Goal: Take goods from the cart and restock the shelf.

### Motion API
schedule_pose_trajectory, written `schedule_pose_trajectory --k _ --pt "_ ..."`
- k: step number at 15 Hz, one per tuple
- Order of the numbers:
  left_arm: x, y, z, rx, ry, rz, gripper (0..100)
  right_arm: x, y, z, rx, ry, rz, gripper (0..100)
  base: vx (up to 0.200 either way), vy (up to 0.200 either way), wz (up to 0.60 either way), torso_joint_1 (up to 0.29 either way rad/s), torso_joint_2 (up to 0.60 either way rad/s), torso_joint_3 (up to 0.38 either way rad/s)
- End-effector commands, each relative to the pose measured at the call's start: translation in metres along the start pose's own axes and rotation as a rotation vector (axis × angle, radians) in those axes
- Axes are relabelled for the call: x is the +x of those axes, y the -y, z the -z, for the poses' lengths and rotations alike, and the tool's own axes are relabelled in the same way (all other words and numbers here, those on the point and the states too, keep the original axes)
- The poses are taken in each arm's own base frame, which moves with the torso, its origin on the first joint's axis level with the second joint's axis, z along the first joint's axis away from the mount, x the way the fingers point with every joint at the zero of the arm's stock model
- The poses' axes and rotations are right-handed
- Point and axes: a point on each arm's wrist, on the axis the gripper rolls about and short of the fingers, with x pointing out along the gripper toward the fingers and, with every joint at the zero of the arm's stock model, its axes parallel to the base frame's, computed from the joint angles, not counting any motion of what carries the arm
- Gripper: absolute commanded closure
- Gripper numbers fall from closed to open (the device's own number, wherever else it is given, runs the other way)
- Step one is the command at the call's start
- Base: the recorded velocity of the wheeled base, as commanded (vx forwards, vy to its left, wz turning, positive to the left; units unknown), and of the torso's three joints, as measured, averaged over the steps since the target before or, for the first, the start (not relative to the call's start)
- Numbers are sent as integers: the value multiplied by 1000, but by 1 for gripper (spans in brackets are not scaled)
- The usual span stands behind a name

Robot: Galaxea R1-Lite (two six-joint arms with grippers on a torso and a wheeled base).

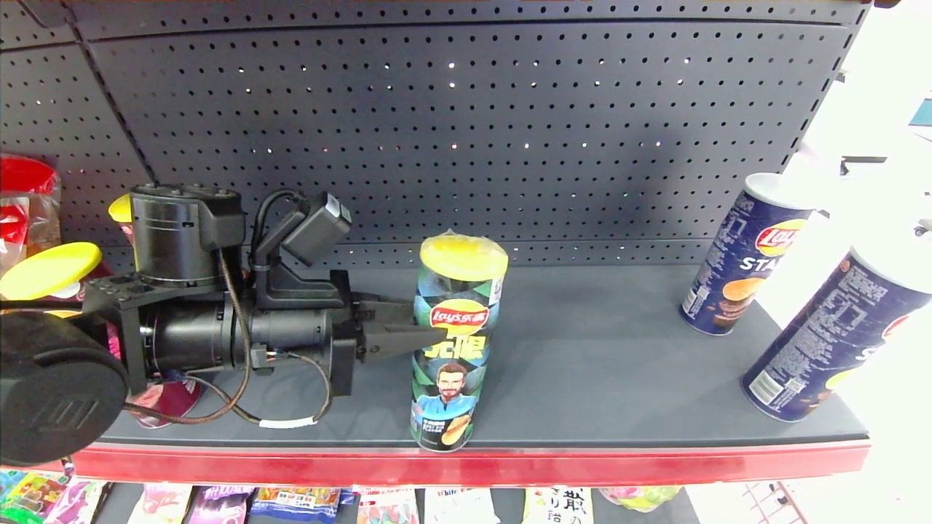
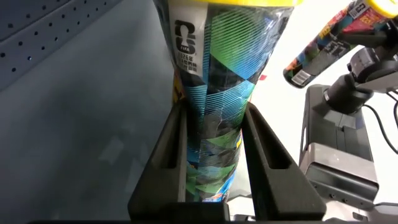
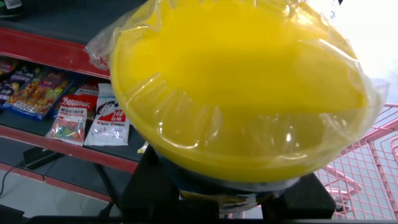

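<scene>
Left gripper (image 1: 435, 329) clenched on a chip can (image 1: 453, 342) standing on the shelf (image 1: 619, 349)
Its fingers (image 2: 264, 155) press both sides of the can at mid-height, coming in from 9 o'clock. The can is upright near the front lip, at about 6 o'clock on the shelf, with two blue cans (image 1: 735, 255) well apart at 3 o'clock. The right gripper (image 3: 227, 202) grasps a second can (image 2: 320, 50) just under its yellow lid (image 3: 236, 81). Likely a light, stiff cardboard tube with a glossy, slippery skin: tall, narrow, easily tipped, dentable if squeezed hard, so the mid-body hold looks right, never the soft wrapped lid
</scene>
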Motion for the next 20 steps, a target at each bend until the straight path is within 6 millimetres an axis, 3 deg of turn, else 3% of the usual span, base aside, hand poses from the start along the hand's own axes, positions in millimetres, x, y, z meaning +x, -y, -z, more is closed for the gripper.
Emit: schedule_pose_trajectory --k 1,12,20 --pt "0 0 0 0 1 0 100 0 0 0 0 -1 1 100 0 0 0 0 0 0" --pt "11 -10 5 22 29 1 100 0 0 0 0 -4 -2 100 0 0 0 0 0 0" --pt "0 -1 13 6 18 26 100 0 0 0 0 -6 -2 100 0 0 0 0 0 0"
